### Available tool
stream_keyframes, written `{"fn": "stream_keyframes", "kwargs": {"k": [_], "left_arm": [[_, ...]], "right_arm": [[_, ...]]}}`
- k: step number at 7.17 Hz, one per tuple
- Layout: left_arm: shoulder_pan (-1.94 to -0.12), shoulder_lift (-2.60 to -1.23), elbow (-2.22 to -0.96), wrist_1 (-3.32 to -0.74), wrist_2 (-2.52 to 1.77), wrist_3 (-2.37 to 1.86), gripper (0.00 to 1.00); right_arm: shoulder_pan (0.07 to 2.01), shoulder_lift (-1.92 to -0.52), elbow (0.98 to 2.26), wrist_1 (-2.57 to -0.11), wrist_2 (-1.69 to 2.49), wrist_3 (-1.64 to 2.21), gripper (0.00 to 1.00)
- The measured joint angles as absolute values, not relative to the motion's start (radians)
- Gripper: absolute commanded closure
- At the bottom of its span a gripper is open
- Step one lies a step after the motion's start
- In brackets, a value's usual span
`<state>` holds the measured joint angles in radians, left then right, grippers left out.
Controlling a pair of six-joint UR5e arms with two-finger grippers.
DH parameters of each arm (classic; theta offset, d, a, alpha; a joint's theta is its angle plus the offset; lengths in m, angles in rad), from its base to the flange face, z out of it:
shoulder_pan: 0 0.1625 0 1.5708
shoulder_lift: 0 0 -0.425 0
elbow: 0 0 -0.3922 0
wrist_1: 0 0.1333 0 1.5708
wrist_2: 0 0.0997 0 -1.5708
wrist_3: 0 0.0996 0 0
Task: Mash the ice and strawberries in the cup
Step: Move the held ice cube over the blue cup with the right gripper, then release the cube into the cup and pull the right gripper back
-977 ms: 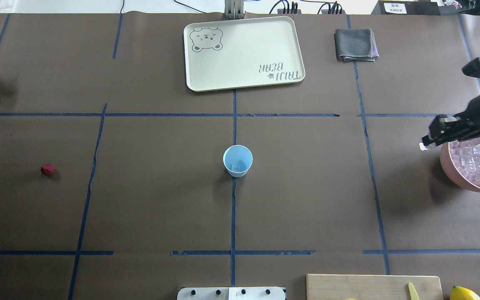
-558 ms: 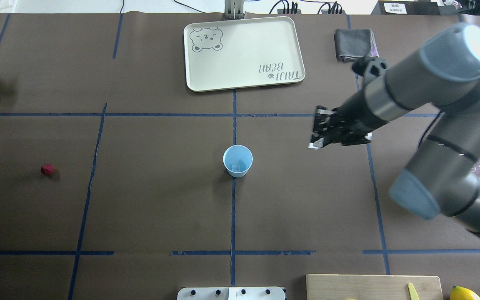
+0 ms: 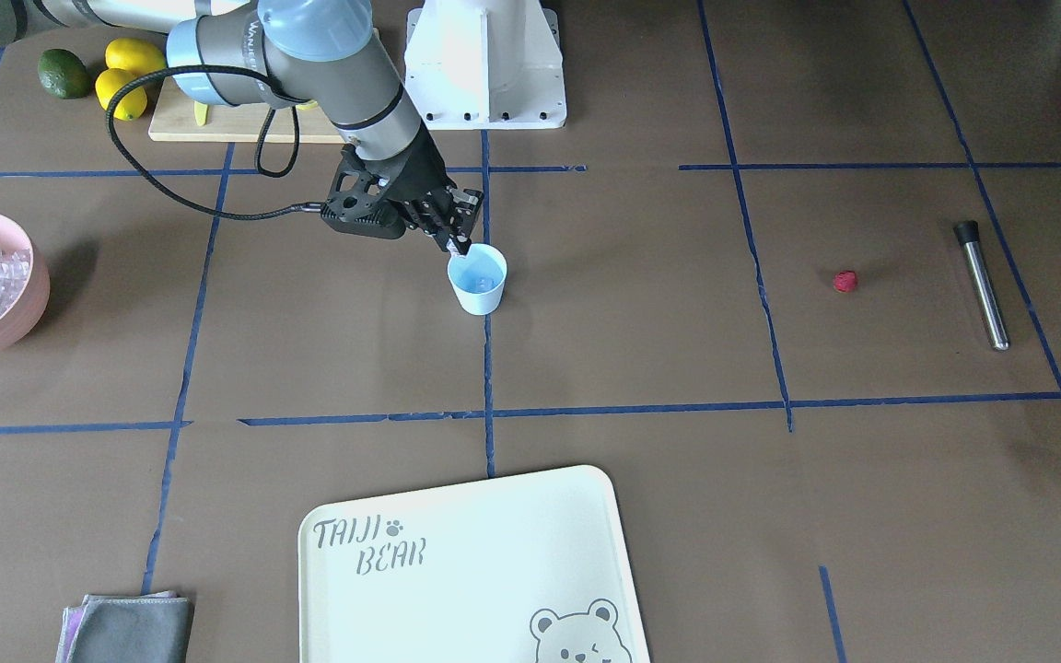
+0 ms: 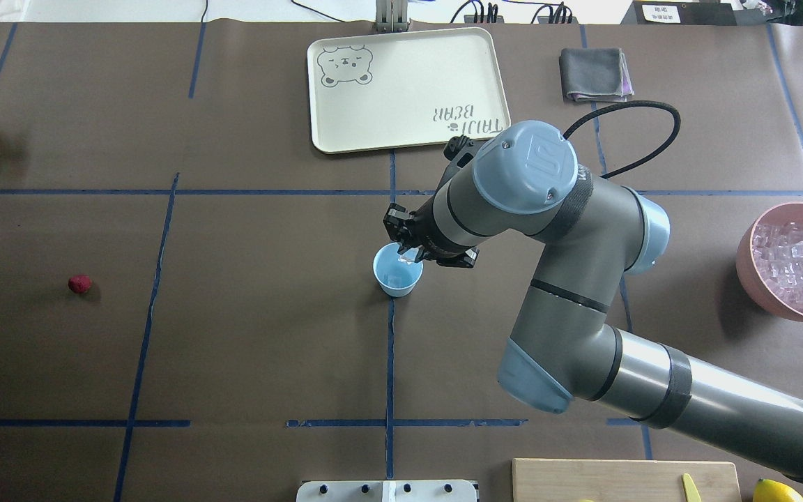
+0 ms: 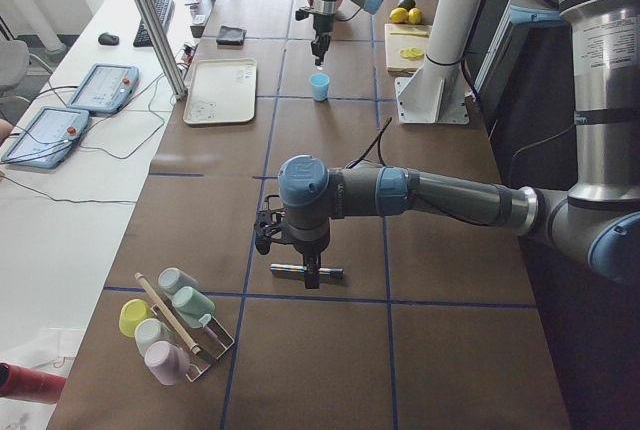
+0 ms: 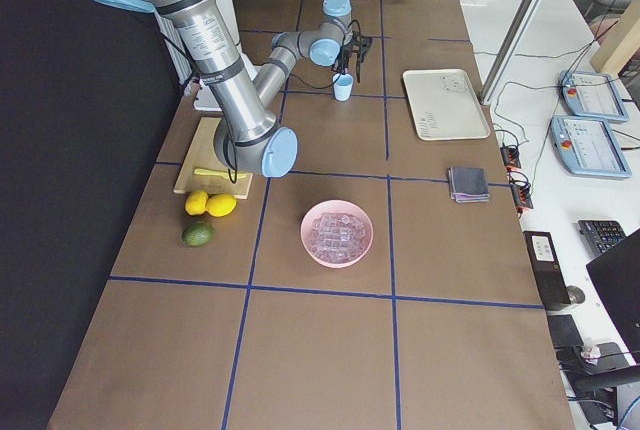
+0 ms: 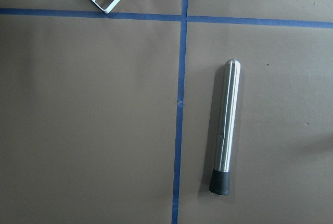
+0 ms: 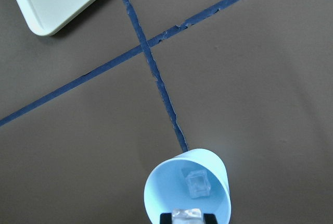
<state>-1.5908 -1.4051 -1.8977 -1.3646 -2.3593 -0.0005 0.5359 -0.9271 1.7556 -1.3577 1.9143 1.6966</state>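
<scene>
The right arm [image 4: 583, 279] reaches in over the cup [image 4: 391, 277]. This puts the right gripper [image 4: 410, 256] just above the rim on the cup's right side. Its fingertips are closed to a narrow gap on one ice cube [image 8: 187, 214], held over the mouth so that, as I judge it, a release drops the cube straight inside.

The left gripper [image 5: 306, 268] hangs over the muddler [image 7: 225, 130], far to the cup's left, probably so it can take the tool once the cup is filled. It shows only in the left side view, so I cannot tell how far open it is.

The tray [image 4: 401, 97] lies beyond the cup, away from the robot. The board [image 4: 617, 481] lies on the robot's side of the cup, to its right. The bowl [image 3: 33, 304] sits well to the cup's right, within the right arm's reach, and seems to serve as the ice supply. The cloth [image 4: 591, 73] lies beyond the cup and to its right.

The cup stands upright near the table's middle, where either arm can get to it. The strawberry [image 4: 79, 283] lies on the paper well to the cup's left, between cup and muddler, on the left arm's side and not yet in the cup.

The count:
- One each of the tray, board, bowl, cloth, muddler, cup and strawberry.
- Two lemons [image 3: 130, 74] and one avocado [image 3: 64, 74], beside the board.
- One cube of ice [image 8: 197, 185] on the cup's floor and one in the fingers.
- A heap in the bowl, too many to count.
</scene>
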Motion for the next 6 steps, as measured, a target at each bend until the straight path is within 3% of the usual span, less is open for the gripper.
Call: {"fn": "stream_keyframes", "kwargs": {"k": [1,4,6], "left_arm": [[-1.591,-1.405,-1.898,-1.365,-2.359,-0.001,0.0],[-1.591,-1.405,-1.898,-1.364,-2.359,-0.002,0.0],[-1.591,-1.405,-1.898,-1.364,-2.358,-0.003,0.0]], "right_arm": [[0.528,-0.922,1.749,-1.358,1.902,1.698,0.33],[0.523,-0.902,1.721,-1.36,1.895,1.697,0.17],[0.526,-0.888,1.711,-1.36,1.898,1.699,0.16]]}}
